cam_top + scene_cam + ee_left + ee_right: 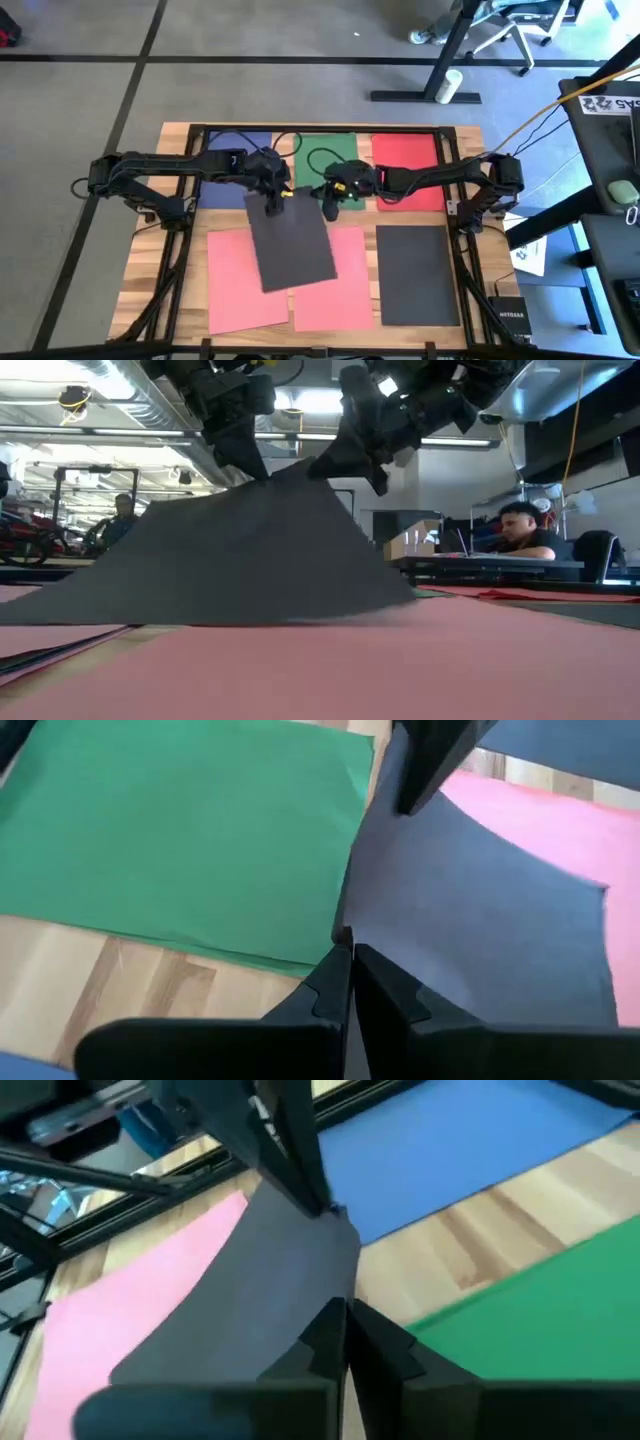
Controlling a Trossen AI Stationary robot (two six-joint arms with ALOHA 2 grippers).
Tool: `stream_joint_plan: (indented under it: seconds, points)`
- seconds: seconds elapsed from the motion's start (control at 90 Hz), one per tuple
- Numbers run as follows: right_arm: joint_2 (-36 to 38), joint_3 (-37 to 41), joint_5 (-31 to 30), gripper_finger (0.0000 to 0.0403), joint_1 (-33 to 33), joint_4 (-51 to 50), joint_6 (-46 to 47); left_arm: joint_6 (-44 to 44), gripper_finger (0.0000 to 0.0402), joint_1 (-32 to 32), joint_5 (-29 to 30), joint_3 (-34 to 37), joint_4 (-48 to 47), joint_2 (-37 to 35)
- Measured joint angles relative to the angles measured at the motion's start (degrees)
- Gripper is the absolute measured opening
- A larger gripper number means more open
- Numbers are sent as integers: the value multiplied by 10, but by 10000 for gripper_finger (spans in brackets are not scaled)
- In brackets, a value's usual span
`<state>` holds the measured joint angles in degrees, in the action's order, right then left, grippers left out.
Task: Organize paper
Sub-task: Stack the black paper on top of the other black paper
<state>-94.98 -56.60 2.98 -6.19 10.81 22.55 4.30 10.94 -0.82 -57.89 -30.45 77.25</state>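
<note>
In the middle of the high view, the left gripper (273, 203) and the right gripper (331, 205) each pinch the top edge of a thin dark grey sheet of paper (291, 245), fingers closed tight on it. The top edge is lifted, and its lower part lies slanted over two flat pink sheets of paper (238, 285). Blue (224, 143), green (335, 148) and red (405, 150) sheets lie along the upper wooden table (172, 140), and another dark grey sheet (417, 274) lies at lower right.
</note>
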Motion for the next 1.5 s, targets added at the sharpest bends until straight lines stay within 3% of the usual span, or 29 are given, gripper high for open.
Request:
stream_joint_plan:
  seconds: [0.444, 0.722, 1.178, 1.5]
  points:
    - [-13, 0, 10, 0, -2, -5, -18, -2, 0, -9, 0, 0, 11, 0]
    - [-13, 0, -18, 0, -2, -23, -21, 13, 0, -9, 0, 0, 22, 1]
    - [-6, 0, -36, 0, 14, -219, -33, 24, 0, -17, 0, 0, 25, 1]
    - [103, 0, -36, 0, 41, -430, -23, 53, 0, -23, 1, 10, 47, 1]
